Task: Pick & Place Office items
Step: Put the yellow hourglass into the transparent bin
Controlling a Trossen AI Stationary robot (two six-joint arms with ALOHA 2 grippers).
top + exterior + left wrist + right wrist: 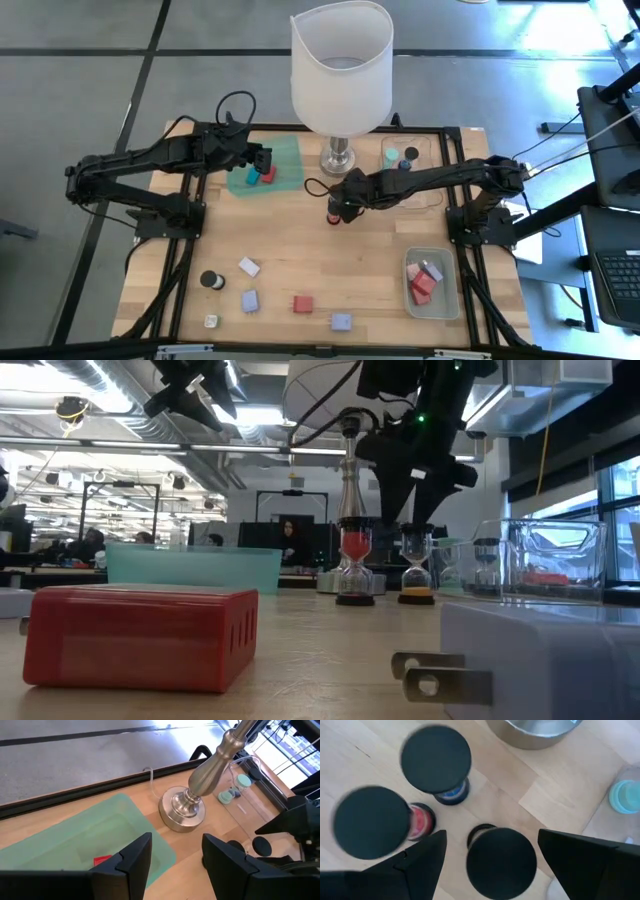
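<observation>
My right gripper (335, 207) (492, 840) hangs open over three dark-capped sand-timer cylinders that stand upright on the table in front of the lamp base. Its fingers stand on either side of one cap (501, 862) without touching it. The other two cylinders, one with blue (436, 762) and one with red (370, 822), stand beside it. In the low view the gripper (415, 510) is just above the timers (355, 565). My left gripper (258, 162) (175, 850) is open above the green tray (287, 150), which holds a red block (102, 861) and a teal piece (251, 177).
The white-shaded lamp (340, 65) stands on its metal base (182, 812) at the far middle. A clear tray (405, 155) to the right of it holds a teal and a dark piece. Another clear tray (432, 283) at the near right holds red and pink blocks. Loose blocks (303, 303) and a cylinder (212, 280) lie near the front.
</observation>
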